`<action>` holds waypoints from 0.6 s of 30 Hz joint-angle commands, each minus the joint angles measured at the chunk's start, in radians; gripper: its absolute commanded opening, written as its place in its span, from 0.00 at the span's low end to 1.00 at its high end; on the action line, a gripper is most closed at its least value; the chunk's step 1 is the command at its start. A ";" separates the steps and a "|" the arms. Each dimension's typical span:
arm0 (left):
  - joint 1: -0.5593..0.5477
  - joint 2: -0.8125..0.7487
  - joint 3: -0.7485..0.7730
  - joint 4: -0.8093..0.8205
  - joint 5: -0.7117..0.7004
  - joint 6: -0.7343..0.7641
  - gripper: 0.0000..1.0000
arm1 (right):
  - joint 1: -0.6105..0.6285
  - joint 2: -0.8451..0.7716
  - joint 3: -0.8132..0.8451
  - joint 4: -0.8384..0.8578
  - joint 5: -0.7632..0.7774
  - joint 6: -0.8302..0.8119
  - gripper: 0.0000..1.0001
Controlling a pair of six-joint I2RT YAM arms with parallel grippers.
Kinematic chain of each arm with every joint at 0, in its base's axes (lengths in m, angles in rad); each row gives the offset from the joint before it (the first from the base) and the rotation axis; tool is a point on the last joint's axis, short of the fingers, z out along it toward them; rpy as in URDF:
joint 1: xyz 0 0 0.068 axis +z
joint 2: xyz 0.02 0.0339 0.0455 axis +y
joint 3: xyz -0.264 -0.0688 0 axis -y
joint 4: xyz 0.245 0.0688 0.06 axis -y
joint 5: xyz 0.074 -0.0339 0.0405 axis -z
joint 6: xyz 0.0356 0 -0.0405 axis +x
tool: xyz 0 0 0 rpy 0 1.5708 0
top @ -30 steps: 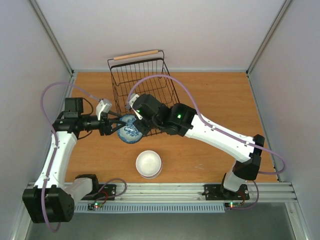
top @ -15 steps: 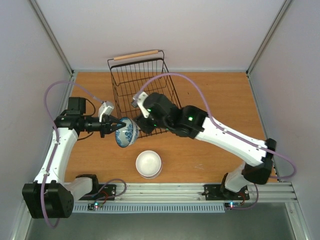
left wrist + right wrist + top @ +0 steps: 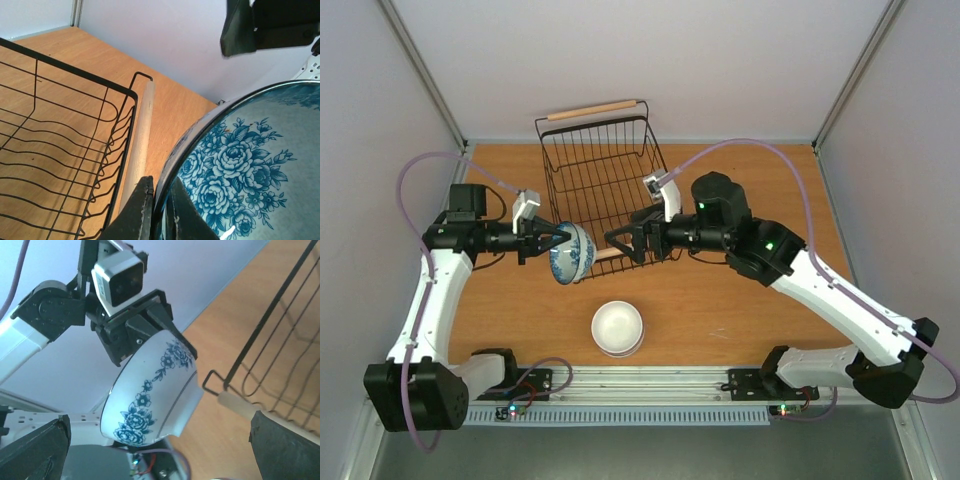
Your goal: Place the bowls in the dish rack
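**Blue-and-white bowl pinched by its rim, right next to the rack**

The left gripper (image 3: 549,243) sits left of centre in the overhead shot and is clamped on the rim of the blue-and-white bowl (image 3: 572,254). In its own wrist view the two dark fingers (image 3: 142,210) are squeezed together at the bottom of the frame, with the bowl's edge between them and the flower pattern filling the lower right. The bowl is tipped up on its side, off the table (image 3: 750,300), not lying flat.

Just beside it is the dish rack (image 3: 560,175). The bowl hangs outside the lower-left corner of the rack. The near wooden handle (image 3: 140,135) runs right alongside the bowl in the left wrist view.

The right gripper (image 3: 620,240) is in the middle of the overhead frame, over the lower edge of the rack and pointing toward the bowl. Its fingers (image 3: 287,445) are spread wide, one in each bottom corner of its wrist view, with nothing between them. It's close to the bowl but not touching it.

The rack's other handle, the far handle (image 3: 592,110), is up near the top. Below the bowl, toward the bottom of the overhead frame, the white bowls (image 3: 618,327) sit on the table in what looks like a stack, well apart from the rack.
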 commanded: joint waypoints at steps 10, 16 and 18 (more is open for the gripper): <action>0.003 -0.055 -0.025 0.058 0.018 -0.049 0.00 | -0.001 0.153 -0.055 0.264 -0.240 0.223 0.99; 0.004 -0.044 -0.033 0.053 0.010 -0.020 0.00 | 0.026 0.183 -0.019 0.265 -0.272 0.224 0.99; 0.004 -0.042 -0.032 0.052 0.009 -0.017 0.00 | 0.038 0.195 -0.006 0.262 -0.280 0.226 0.99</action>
